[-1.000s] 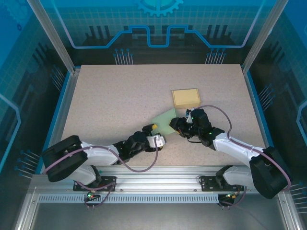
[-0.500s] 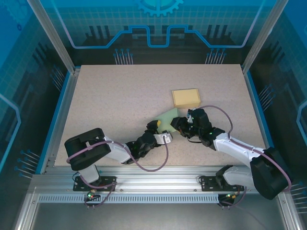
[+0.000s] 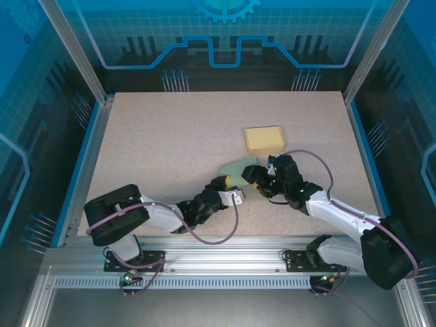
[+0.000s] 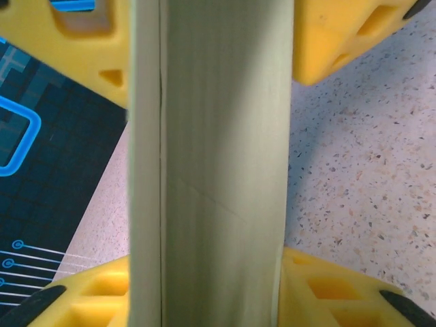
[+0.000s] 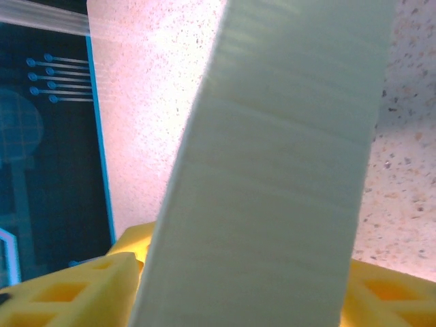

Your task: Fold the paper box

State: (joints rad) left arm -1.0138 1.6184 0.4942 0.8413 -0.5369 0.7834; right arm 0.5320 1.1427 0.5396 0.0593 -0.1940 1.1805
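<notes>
Green paper box is at the centre of the frame, up off the surface, just below and left of a yellow box. Left gripper is sitting at its lower edge. In the left wrist view the paper box is running top to bottom across the yellow fingers, but it cannot be told whether they are clenching it. Right gripper is meeting the right edge, and its hold cannot be told either.

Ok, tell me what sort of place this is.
Probably a robot lab test cell: a speckled table inside an aluminium frame, blue circuit-print panels around it, and a left arm and a right arm bolted at its near edge.
</notes>
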